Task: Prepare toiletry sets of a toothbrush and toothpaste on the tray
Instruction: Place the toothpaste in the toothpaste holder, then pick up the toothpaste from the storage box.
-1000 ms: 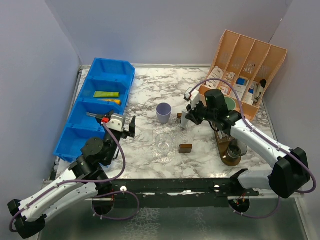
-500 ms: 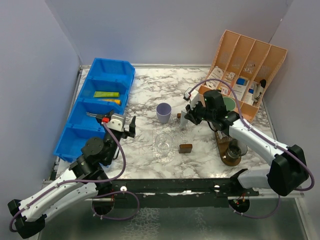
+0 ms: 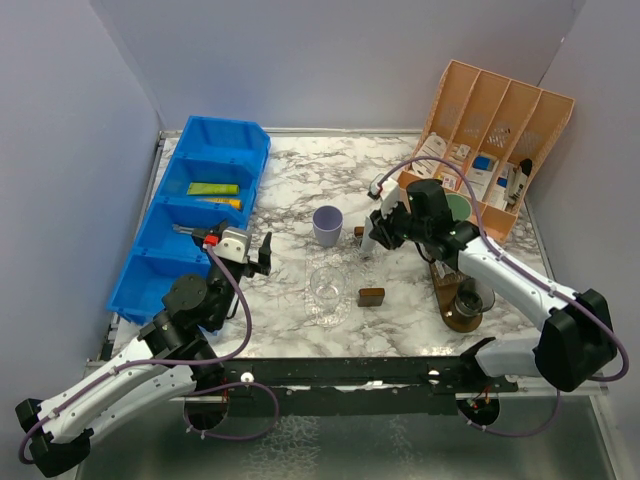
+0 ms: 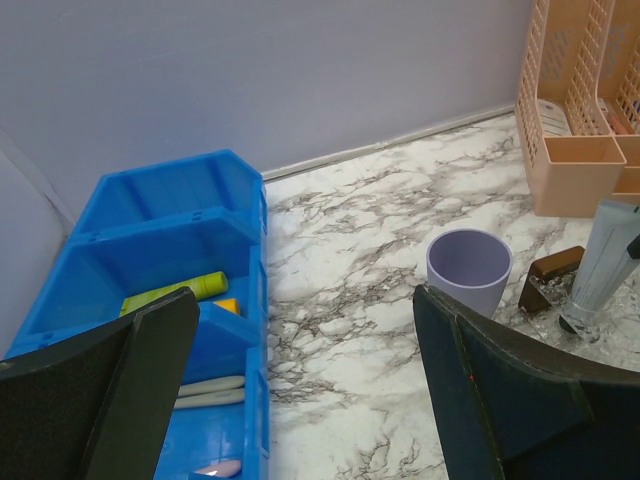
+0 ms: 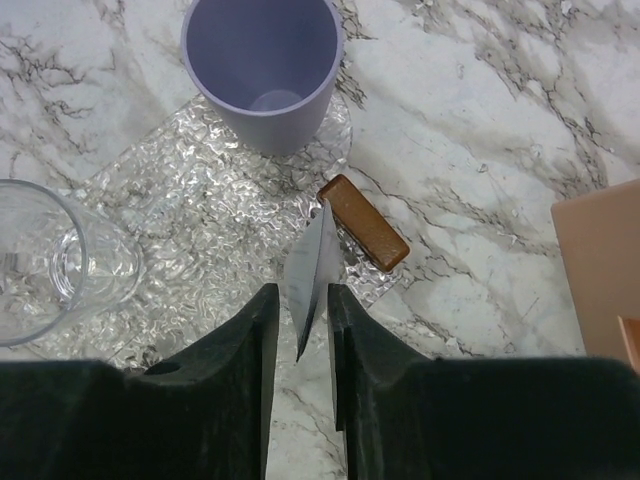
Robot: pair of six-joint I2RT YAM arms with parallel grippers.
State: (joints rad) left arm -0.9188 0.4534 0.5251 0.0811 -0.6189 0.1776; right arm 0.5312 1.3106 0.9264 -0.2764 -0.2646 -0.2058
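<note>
Standing at the far right corner of the clear tray [image 5: 200,220], a pale tube [image 5: 312,255] is sitting between the jaws of the right gripper [image 5: 302,292]; whether they are pinching it, I cannot tell. The left gripper [image 4: 302,298] is hovering, spread wide.

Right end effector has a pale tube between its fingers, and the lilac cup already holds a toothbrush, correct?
No: the lilac cup is empty, as the right wrist view shows. The right end effector does have the pale tube between its fingers.
</note>
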